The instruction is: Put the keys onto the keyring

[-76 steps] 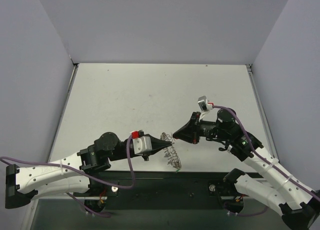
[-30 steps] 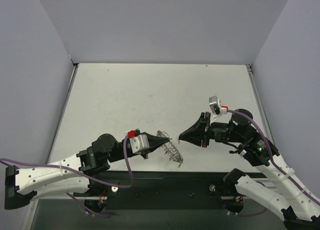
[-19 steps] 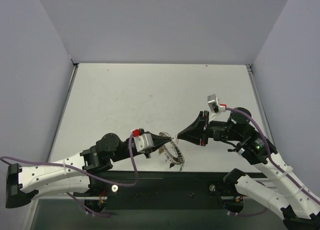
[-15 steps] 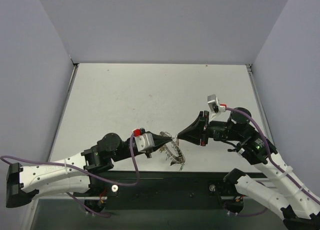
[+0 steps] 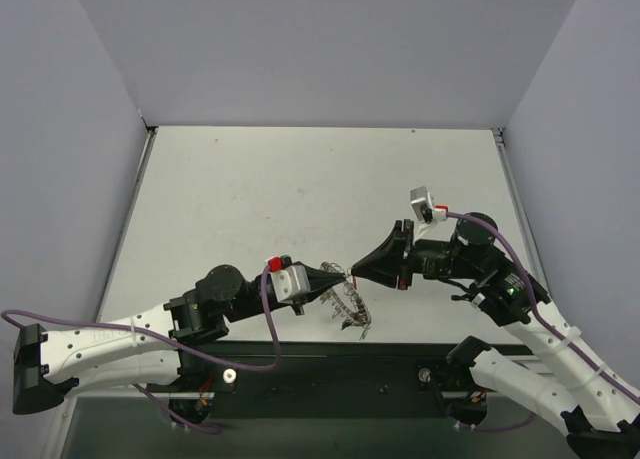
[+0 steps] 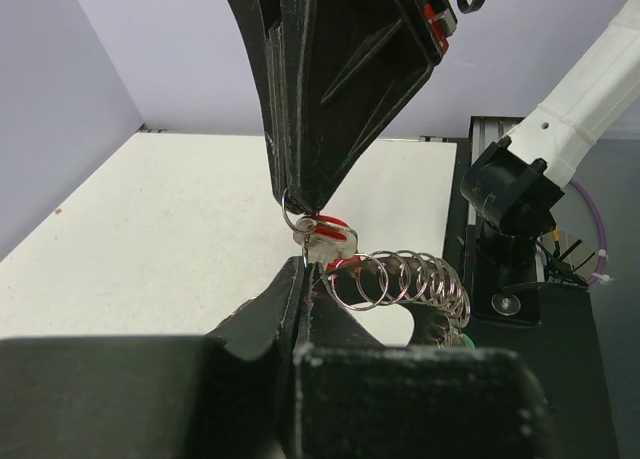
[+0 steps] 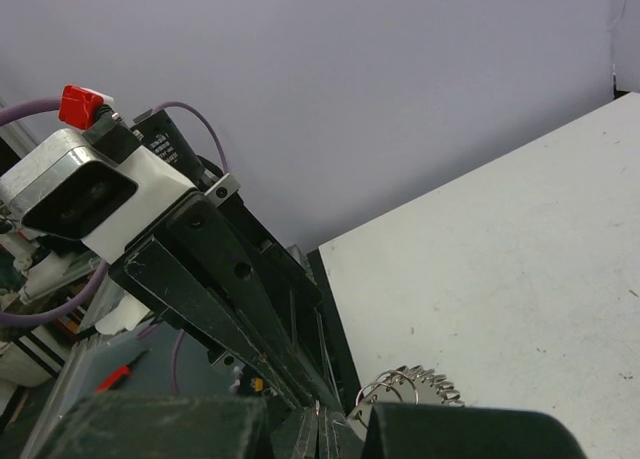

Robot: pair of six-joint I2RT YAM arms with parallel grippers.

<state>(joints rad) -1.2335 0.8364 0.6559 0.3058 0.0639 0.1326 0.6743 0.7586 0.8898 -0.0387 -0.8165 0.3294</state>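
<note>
White desk (image 5: 300, 199), middle of near edge: left gripper (image 6: 305, 279) pinched the keyring (image 6: 410, 279), held aloft. Right gripper (image 6: 298, 194), tip-to-tip with it, clamped a red-headed key (image 6: 325, 234). Threading judged unfinished; other keys unseen.

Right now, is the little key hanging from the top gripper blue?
No, the key hanging from the right gripper has a red head, not a blue one.

Left tool (image 5: 343, 276) and right tool (image 5: 357, 271), both pinched closed, point tip to tip, nearly touching
</note>
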